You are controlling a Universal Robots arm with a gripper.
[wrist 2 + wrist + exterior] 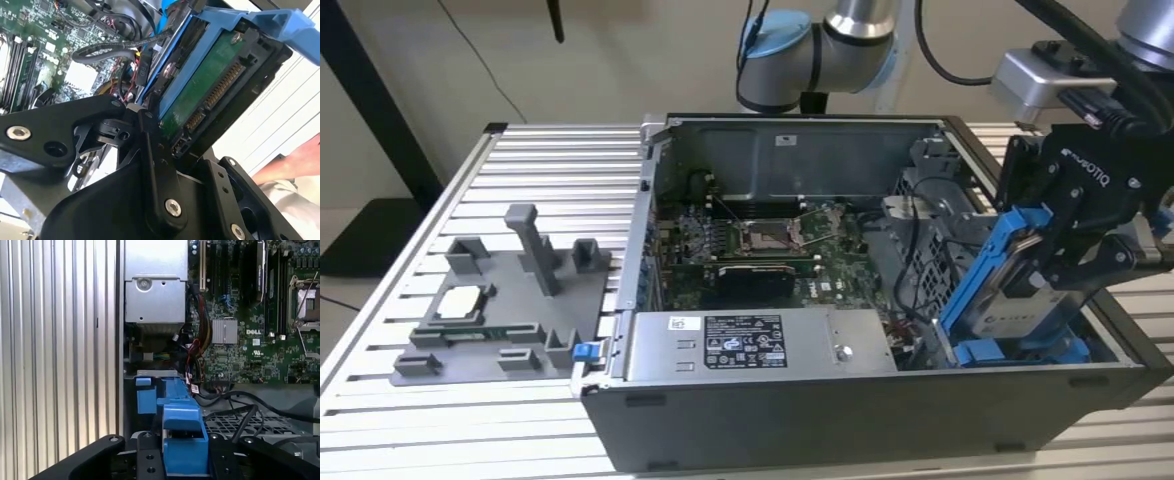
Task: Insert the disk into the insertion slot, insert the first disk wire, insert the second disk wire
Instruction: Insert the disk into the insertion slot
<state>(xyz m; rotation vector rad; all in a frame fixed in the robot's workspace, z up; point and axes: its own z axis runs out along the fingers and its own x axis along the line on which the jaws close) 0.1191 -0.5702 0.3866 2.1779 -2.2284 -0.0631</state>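
My gripper [1051, 268] is shut on the disk [1017, 305], a silver-grey drive in a blue carrier [994, 262]. It holds the disk steeply tilted over the open computer case, at the exterior view's right. The insertion slot [991, 352], with blue rails, lies just under the disk's lower end. In the second wrist view the disk's green board and connector [210, 90] face me, with a black finger [155, 165] across it. In the first wrist view the carrier [184, 432] sits between the fingers [148, 460], and the slot's blue tabs [146, 396] are close beyond it. Black cables [240, 407] lie loose beside the slot.
A grey power-supply box [747, 345] fills the case's front, with the motherboard [761, 245] behind it and a perforated cage [931, 255] by the slot. A grey fixture [500, 310] with small parts stands on the slatted table [400, 420]. A person's hand [295, 160] is near the case.
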